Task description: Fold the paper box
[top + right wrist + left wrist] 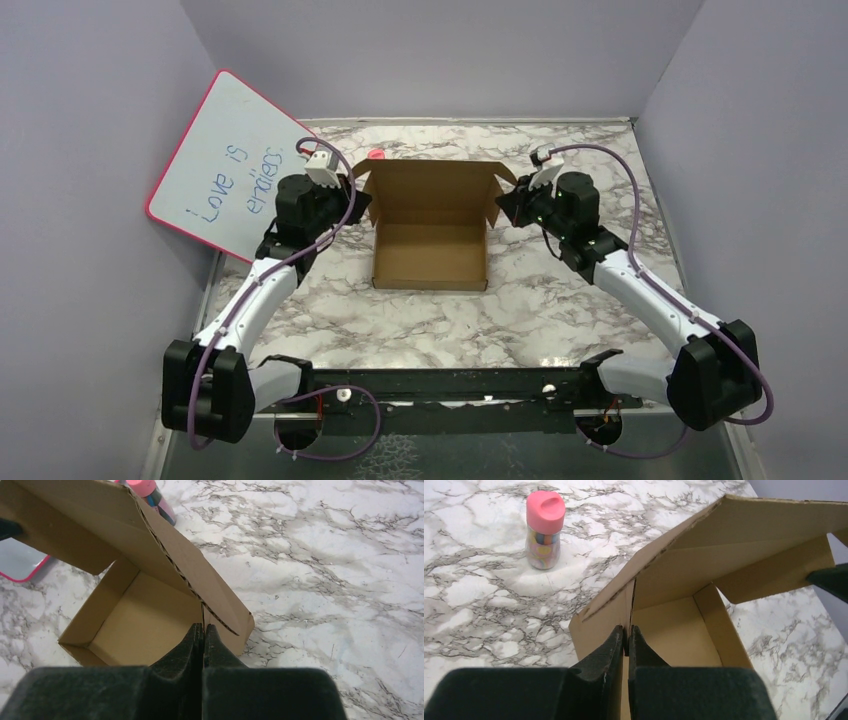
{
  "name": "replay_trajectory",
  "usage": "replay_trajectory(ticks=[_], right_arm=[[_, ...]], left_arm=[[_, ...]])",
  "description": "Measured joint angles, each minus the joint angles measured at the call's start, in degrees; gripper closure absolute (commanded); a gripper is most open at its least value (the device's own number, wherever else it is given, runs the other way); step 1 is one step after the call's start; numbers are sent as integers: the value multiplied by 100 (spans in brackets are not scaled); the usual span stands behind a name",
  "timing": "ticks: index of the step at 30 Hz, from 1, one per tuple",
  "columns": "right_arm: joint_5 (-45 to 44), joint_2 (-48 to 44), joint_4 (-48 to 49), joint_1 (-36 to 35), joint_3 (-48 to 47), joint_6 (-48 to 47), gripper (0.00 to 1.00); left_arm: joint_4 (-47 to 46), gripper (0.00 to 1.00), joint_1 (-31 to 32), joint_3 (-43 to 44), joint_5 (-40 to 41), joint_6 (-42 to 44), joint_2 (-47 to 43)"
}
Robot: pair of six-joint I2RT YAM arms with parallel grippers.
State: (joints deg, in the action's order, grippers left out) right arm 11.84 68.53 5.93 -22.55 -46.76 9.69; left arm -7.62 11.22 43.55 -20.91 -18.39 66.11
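Left fingers and right fingers each pinch closed on a side wall of the paper box, which sits mid-desk toward the far edge, where uneven pulling could tear the thin cardboard or let it slip free.

One paper box, one whiteboard, one pink-capped jar, two hands

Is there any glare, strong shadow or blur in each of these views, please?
Top view: even light, no harsh glare, only a soft shadow inside the paper box. Left wrist view: the left tool is dark and slightly soft up close, the pink-capped bottle clear. Right wrist view: the right tool is likewise dark, the marble table crisp.
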Motion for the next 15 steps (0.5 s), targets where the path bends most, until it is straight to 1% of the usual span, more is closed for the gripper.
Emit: replay_trajectory(ticks=[1, 4, 6, 9, 15], right_arm=[[-57, 17, 7, -28, 0, 55, 98], [-321, 87, 22, -109, -66, 249, 98], [-645, 142, -31, -203, -146, 326, 98], [-1137, 203, -155, -376, -286, 343, 98], [-1989, 245, -162, -798, -332, 210, 95]], left_arm=[[-15, 93, 44, -2, 92, -76, 0], [-61, 90, 409, -4, 713, -323, 0], [-35, 89, 750, 7, 1325, -387, 0], [68, 89, 1187, 81, 2155, -363, 0], [184, 87, 1641, 160, 3477, -125, 28]])
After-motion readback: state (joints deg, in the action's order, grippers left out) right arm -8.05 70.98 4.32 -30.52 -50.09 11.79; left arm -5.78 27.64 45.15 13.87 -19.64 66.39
